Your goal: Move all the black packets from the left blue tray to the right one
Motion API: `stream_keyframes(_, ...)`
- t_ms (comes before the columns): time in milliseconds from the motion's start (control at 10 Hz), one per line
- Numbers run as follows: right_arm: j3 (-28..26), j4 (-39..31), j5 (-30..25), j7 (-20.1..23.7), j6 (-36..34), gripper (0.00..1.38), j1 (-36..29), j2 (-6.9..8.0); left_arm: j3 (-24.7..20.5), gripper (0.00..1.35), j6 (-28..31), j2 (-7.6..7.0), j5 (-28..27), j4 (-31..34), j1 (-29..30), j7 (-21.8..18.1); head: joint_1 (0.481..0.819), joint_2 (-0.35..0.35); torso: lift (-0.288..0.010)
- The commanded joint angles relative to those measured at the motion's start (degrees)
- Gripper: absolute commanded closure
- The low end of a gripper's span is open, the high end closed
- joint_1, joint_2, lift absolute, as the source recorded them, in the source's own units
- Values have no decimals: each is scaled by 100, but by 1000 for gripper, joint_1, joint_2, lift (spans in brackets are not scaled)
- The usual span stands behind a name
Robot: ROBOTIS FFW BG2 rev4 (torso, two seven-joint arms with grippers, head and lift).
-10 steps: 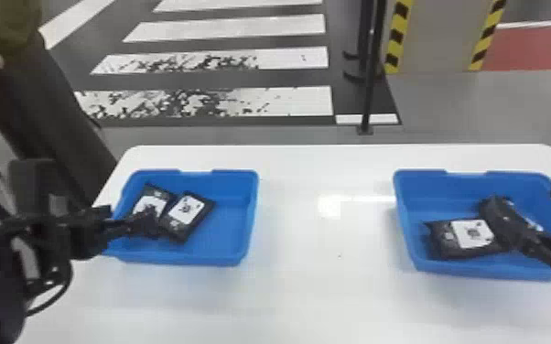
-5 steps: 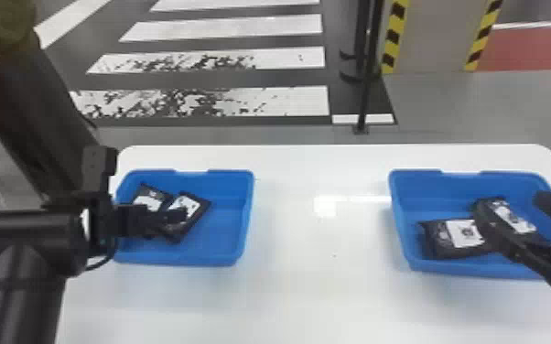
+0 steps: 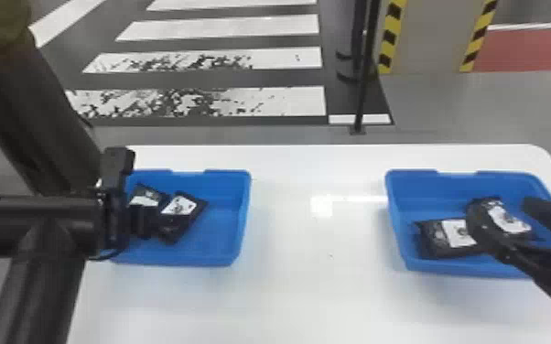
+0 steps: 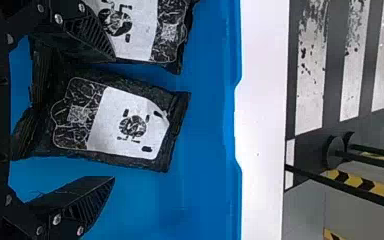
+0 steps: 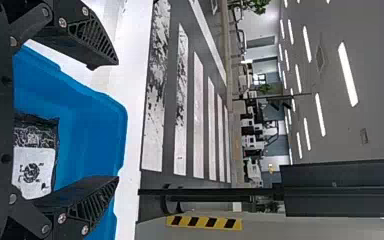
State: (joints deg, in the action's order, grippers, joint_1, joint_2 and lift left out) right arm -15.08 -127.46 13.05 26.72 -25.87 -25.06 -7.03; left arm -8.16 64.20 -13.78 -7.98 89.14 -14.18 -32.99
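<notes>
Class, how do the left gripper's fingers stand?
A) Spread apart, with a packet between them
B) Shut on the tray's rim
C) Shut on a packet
A: the left gripper has its fingers wide apart, with a black packet between them and the blue tray showing beside it.

- Left arm [image 3: 43,283]: its wrist has swung right in the head view since the first frame and now covers the near left part of the left blue tray's rim; its forearm now rises from the bottom edge.
- Left gripper [image 3: 146,222]: it has come down toward the inner black packet [image 3: 179,206], baring the label it partly hid in the second frame.
- Right gripper [image 3: 501,204]: it has shifted left over the right blue tray [image 3: 409,174], its outer finger now lower in the view.
- Black packet beneath the right gripper [image 3: 510,222]: more of its label shows.
</notes>
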Motion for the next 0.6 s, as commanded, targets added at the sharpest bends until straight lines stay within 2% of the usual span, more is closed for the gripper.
stream_keyframes(0, 0, 12, 20, 0, -14, 219, 3, 0, 142, 407, -8, -28, 55, -189, -101, -41, 695, 100, -140)
stream_keyframes(100, 0, 54, 89, 0, -28, 219, 3, 0, 188, 837, -22, -37, 55, -259, -144, -94, 695, 92, -140)
stream_keyframes(200, 0, 68, 112, 0, -28, 219, 3, 0, 165, 1021, -121, -37, 67, -259, -115, -129, 695, 89, -140)
stream_keyframes(300, 0, 96, 158, 9, -56, 219, 3, 0, 119, 1118, -205, -37, 55, -245, -87, -164, 695, 86, -140)
stream_keyframes(400, 12, 139, 226, 9, -56, 219, 3, 0, 73, 1116, -318, -46, -13, -245, -31, -217, 695, 85, -140)
stream_keyframes(500, 12, 111, 238, 35, -56, 219, 3, 0, 28, 1121, -697, -46, -36, -189, 81, -357, 695, 89, -140)
